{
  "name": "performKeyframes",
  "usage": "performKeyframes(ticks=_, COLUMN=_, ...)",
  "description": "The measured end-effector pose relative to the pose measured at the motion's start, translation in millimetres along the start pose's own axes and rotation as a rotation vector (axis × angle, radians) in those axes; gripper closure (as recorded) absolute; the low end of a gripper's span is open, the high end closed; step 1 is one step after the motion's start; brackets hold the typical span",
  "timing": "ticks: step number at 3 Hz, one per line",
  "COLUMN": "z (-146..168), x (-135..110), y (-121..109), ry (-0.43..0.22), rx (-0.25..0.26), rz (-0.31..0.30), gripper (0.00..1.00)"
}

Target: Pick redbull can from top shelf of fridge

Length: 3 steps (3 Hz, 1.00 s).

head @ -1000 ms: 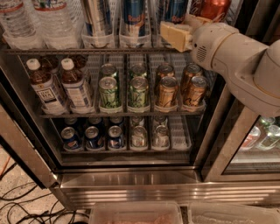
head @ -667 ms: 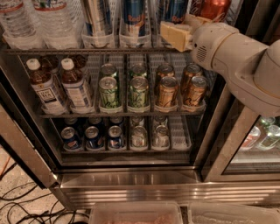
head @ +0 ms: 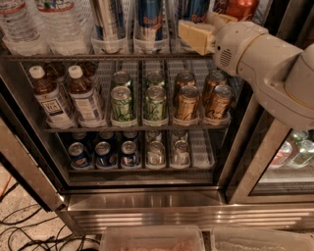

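The fridge (head: 147, 206) stands open in front of me. On its top shelf (head: 98, 57), clear plastic trays hold tall slim cans. One blue redbull can (head: 149, 19) stands in the middle tray, and another (head: 194, 10) stands just right of it, partly behind my gripper. A silvery slim can (head: 108, 19) stands to their left. My gripper (head: 197, 37), cream-coloured on a white arm (head: 265, 63) coming from the right, is at the front edge of the top shelf. It is low in front of the right redbull can.
Water bottles (head: 59, 24) fill the top shelf's left, and a red can (head: 241, 7) stands at its right. The middle shelf holds tea bottles (head: 83, 98), green cans (head: 121, 103) and gold cans (head: 186, 103). Blue cans (head: 105, 154) are below. The door frame (head: 255, 162) is at right, bins (head: 152, 240) at bottom.
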State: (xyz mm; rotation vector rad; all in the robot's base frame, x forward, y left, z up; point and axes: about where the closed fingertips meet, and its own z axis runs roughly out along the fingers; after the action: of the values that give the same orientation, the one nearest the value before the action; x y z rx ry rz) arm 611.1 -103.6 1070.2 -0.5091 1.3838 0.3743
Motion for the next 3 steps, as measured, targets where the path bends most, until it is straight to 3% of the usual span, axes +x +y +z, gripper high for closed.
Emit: performKeyframes(ticks=3, z=-16.3, x=-32.3, y=24.1, ry=-0.129, rx=-0.057, rz=-0.036, gripper=1.00)
